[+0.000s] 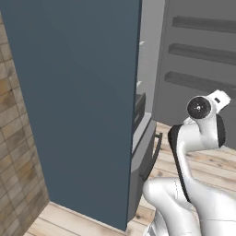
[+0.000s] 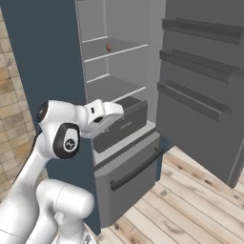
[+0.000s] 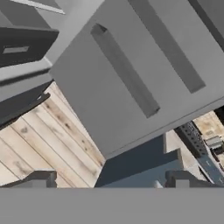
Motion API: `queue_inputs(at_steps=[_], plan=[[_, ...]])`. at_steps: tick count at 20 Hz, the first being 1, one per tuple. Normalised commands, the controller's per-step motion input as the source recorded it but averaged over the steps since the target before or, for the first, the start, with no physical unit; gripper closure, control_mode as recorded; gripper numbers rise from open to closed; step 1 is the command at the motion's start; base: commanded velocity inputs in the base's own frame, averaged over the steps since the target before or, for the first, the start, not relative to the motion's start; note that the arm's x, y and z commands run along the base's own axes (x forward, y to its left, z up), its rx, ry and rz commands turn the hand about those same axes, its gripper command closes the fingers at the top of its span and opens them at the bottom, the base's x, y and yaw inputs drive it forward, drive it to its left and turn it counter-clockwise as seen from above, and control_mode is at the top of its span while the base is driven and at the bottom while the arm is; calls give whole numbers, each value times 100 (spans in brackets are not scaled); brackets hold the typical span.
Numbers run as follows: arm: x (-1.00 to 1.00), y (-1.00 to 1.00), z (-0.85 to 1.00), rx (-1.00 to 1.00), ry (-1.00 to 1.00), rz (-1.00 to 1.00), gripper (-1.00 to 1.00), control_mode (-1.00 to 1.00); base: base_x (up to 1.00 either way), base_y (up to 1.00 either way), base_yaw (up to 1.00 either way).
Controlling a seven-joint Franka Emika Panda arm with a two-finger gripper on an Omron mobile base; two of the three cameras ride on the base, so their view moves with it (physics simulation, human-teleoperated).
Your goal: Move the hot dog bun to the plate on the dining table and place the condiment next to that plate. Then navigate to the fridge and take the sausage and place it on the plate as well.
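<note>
The grey fridge [image 2: 125, 90] stands open in front of me, its door [image 2: 205, 71] swung out to the right. A small reddish-brown sausage [image 2: 108, 47] lies on an upper shelf deep inside. My gripper [image 3: 113, 180] is open with nothing between its widely spread fingertips [image 3: 41, 178]. The hand hovers at the fridge's left front, level with a dark inner bin [image 2: 121, 123], well below the sausage. In the hand view it looks across the inside of the door [image 3: 131, 78] and the floor. The bun, plate, condiment and dining table are out of view.
A tall dark blue panel [image 1: 73, 101] flanks the fridge on the left, with a brick wall [image 1: 18, 152] beyond it. The lower drawer [image 2: 128, 176] with its dark bar handle [image 2: 138, 169] juts out below the hand. Door shelves [image 2: 190, 97] stick out on the right. Wooden floor [image 2: 190, 200] lies open between.
</note>
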Motion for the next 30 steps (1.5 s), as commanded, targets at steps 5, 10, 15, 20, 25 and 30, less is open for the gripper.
queue_inputs(at_steps=[5,10,15,20,25,30], plan=[[-61,57,-3,35,0,0,-100,-100,0,0,0],[-72,47,-19,37,0,0,-100,-100,0,0,0],[-72,46,-23,37,-1,0,-100,-100,0,0,0],[-68,46,-24,36,-4,0,-100,-100,0,0,0],[-49,49,-18,25,-12,0,-100,-100,0,0,0],[-1,25,-10,-1,0,0,-100,-100,0,0,0]])
